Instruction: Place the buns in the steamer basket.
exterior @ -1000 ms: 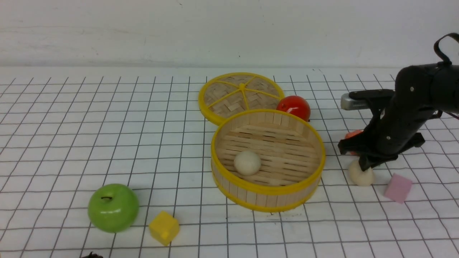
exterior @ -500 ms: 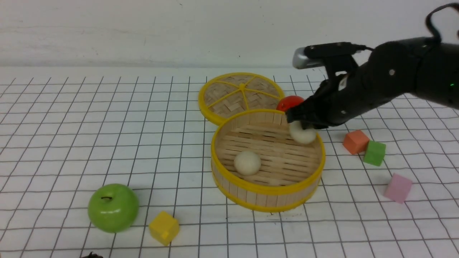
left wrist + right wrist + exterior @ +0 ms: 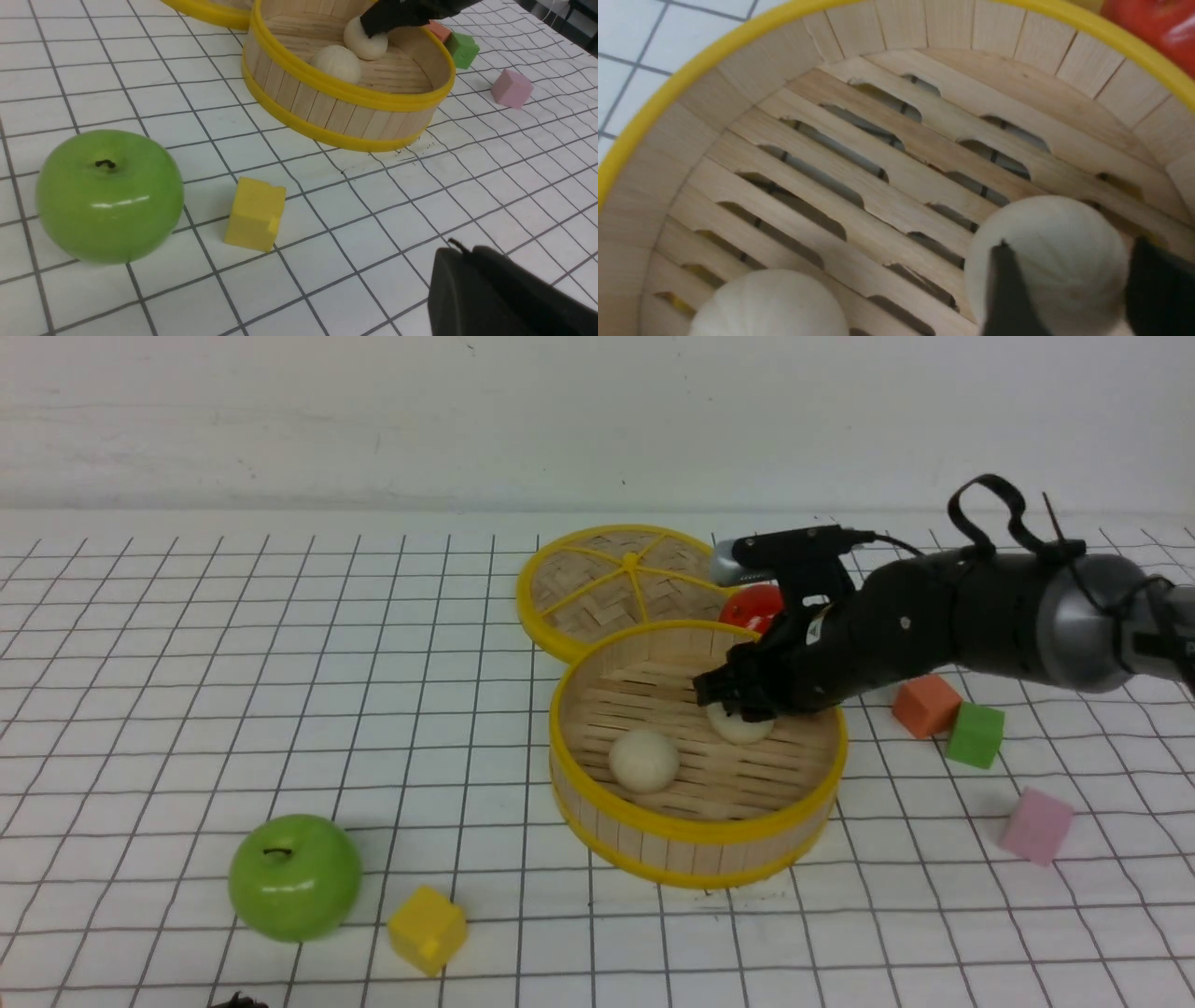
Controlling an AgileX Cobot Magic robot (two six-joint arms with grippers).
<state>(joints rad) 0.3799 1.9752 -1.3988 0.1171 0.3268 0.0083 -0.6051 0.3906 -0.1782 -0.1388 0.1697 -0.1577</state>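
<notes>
The steamer basket (image 3: 691,831) stands mid-table with both buns on its slatted floor. One bun (image 3: 643,761) lies free near the basket's front wall. The other bun (image 3: 742,726) rests on the slats farther back, right under my right gripper (image 3: 738,705). In the right wrist view that bun (image 3: 1055,261) sits between the spread fingers of the open right gripper (image 3: 1069,247), with the first bun (image 3: 770,303) beside it. My left gripper (image 3: 460,249) hangs low over the near table, shut and empty, well short of the basket (image 3: 336,88).
The flat woven lid (image 3: 625,581) and a red fruit (image 3: 752,607) lie behind the basket. A green apple (image 3: 295,877) and a yellow cube (image 3: 428,929) sit front left. Orange (image 3: 925,705), green (image 3: 976,735) and pink (image 3: 1036,825) cubes lie to the right.
My right gripper lifted the second bun from the table on the right, carried it left over the rim and lowered it onto the basket floor, where its fingers have spread.
</notes>
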